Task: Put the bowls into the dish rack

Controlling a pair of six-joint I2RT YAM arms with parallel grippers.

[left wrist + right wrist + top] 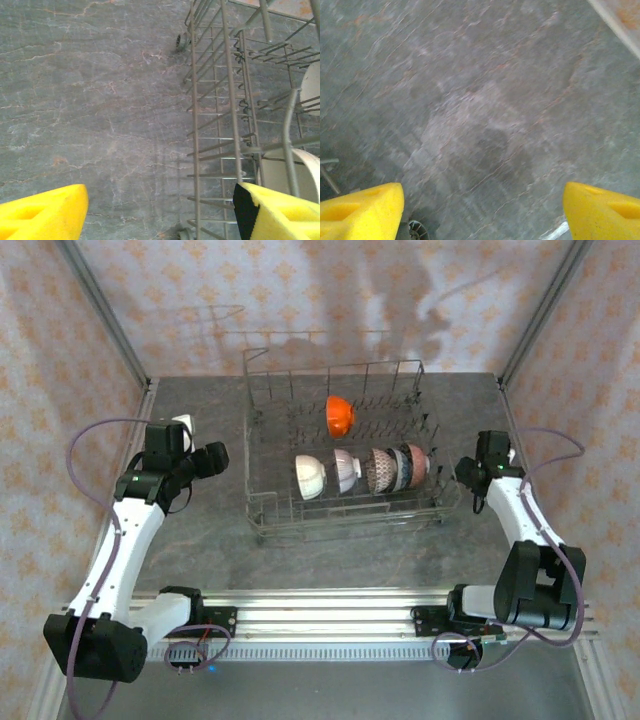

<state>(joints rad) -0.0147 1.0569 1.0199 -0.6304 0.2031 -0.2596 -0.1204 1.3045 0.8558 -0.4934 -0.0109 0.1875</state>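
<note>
The dish rack [330,515] sits mid-table. It holds 1 orange bowl [339,416] on edge in the far row. A near row of bowls runs from a white bowl [309,477] at the left through a pinkish bowl [346,470] to speckled bowls [381,470] at the right.

The left gripper [215,458] hangs over bare table just left of the rack, fingers apart and holding nothing. The right gripper [465,472] is just right of the rack, angled down, jaws likewise spread and holding nothing.
</note>
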